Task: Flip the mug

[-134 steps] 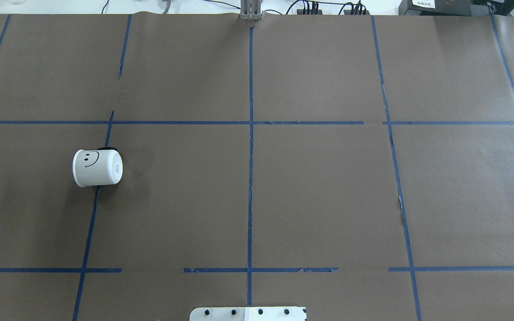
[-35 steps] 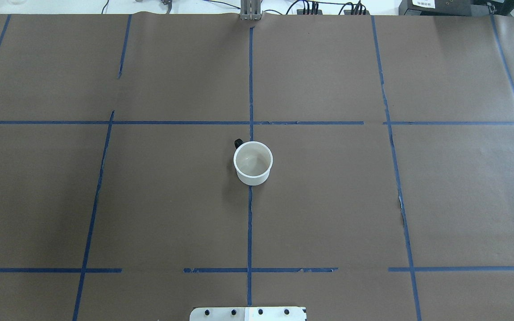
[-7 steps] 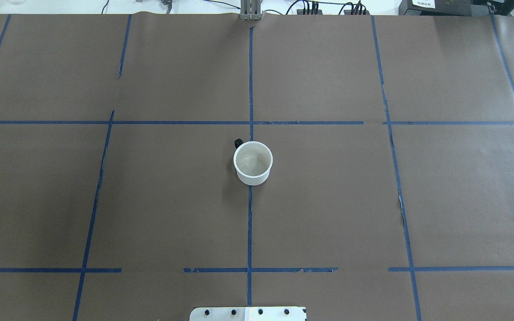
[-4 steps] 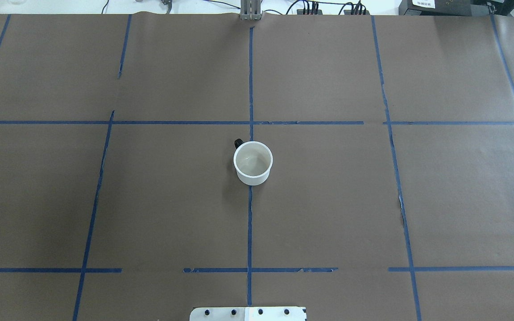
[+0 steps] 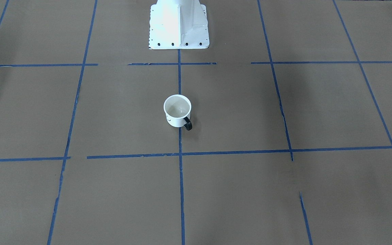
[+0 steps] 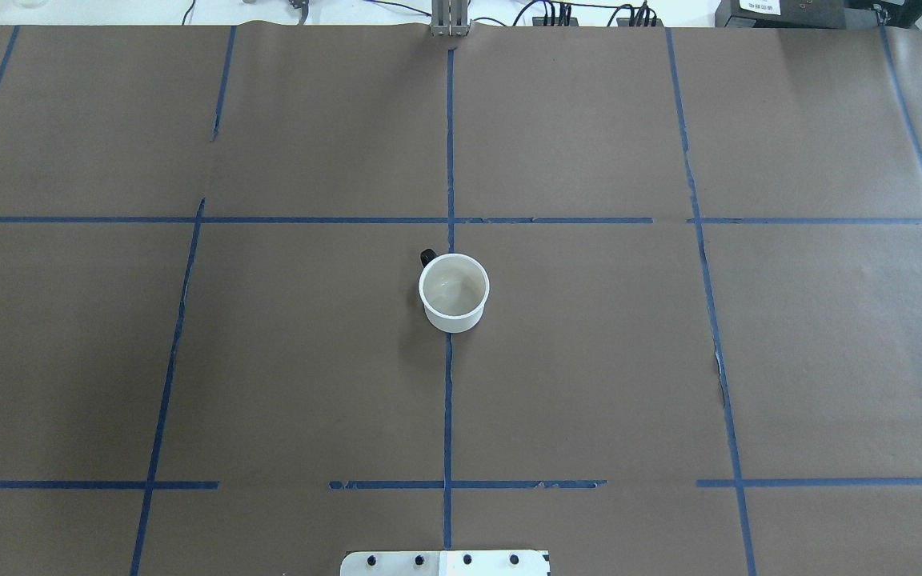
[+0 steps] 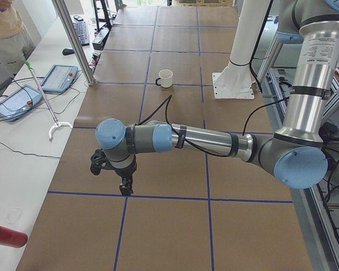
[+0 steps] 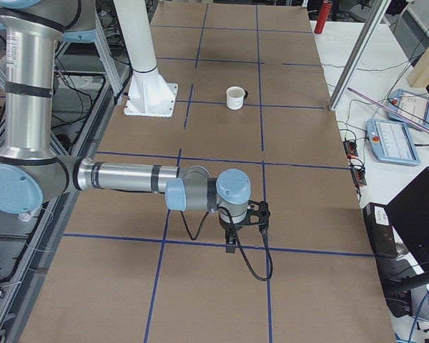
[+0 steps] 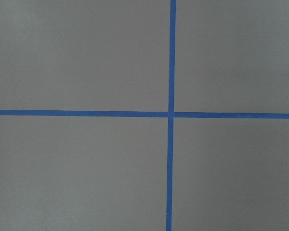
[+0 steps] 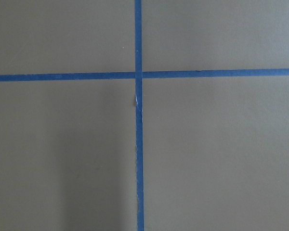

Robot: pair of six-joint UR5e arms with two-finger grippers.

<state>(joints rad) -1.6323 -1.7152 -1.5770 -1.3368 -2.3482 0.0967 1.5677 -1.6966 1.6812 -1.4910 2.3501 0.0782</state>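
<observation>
The white mug point(image 6: 454, 292) stands upright with its mouth up at the middle of the table, on the centre tape line. Its black handle point(image 5: 188, 124) points to the far side, away from my base. It also shows in the exterior left view point(image 7: 165, 78) and the exterior right view point(image 8: 235, 97). My left gripper point(image 7: 110, 179) hovers over the table's left end, far from the mug. My right gripper point(image 8: 247, 227) hovers over the right end, also far from it. Both show only in the side views, and both are open. The wrist views show only tape lines.
Brown paper with blue tape lines point(image 6: 450, 160) covers the table. My white base plate point(image 5: 179, 23) sits at the near edge. A side bench holds tablets point(image 7: 59, 78), a metal post point(image 7: 73, 39) and a red can point(image 7: 5, 235).
18.7 s ago the mug lay tipped at the table's left with its base showing. It now stands upright at the centre, where it has stayed for the last 4.9 s.
</observation>
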